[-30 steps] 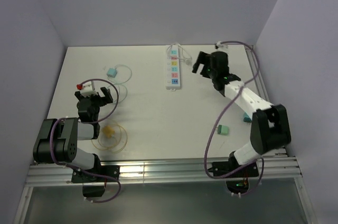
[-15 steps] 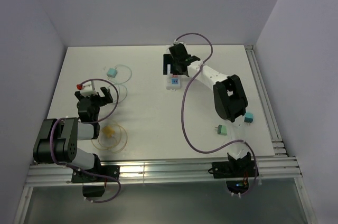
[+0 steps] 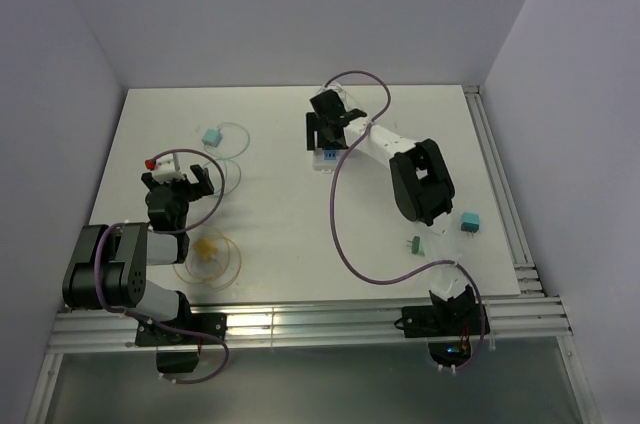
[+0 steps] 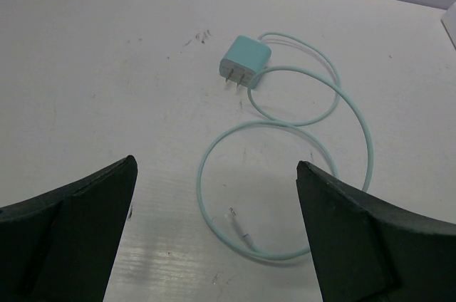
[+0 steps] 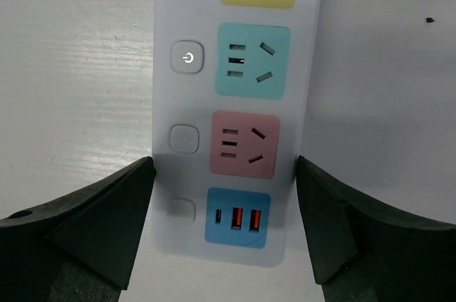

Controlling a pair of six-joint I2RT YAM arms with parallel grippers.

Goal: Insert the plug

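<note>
The white power strip (image 5: pixel 235 102) has yellow, teal and pink sockets and a blue USB panel. My right gripper (image 5: pixel 224 167) is open and empty, low over the strip's near end, one finger on each side of it. In the top view it (image 3: pixel 328 129) covers most of the strip (image 3: pixel 325 160). A teal two-pin plug (image 4: pixel 244 62) with a looped teal cable (image 4: pixel 285 195) lies on the table ahead of my left gripper (image 4: pixel 216 167), which is open and empty. In the top view the teal plug (image 3: pixel 212 136) lies beyond the left gripper (image 3: pixel 180 180).
A yellow plug (image 3: pixel 207 248) with a coiled cable lies near the left arm's base. A green plug (image 3: pixel 415 244) and a teal block (image 3: pixel 468 223) lie at the right. The right arm's purple cable (image 3: pixel 345 234) loops over the table's middle.
The right arm has swung left from the back right to over the power strip and settled at its near end. The left arm has not moved.
</note>
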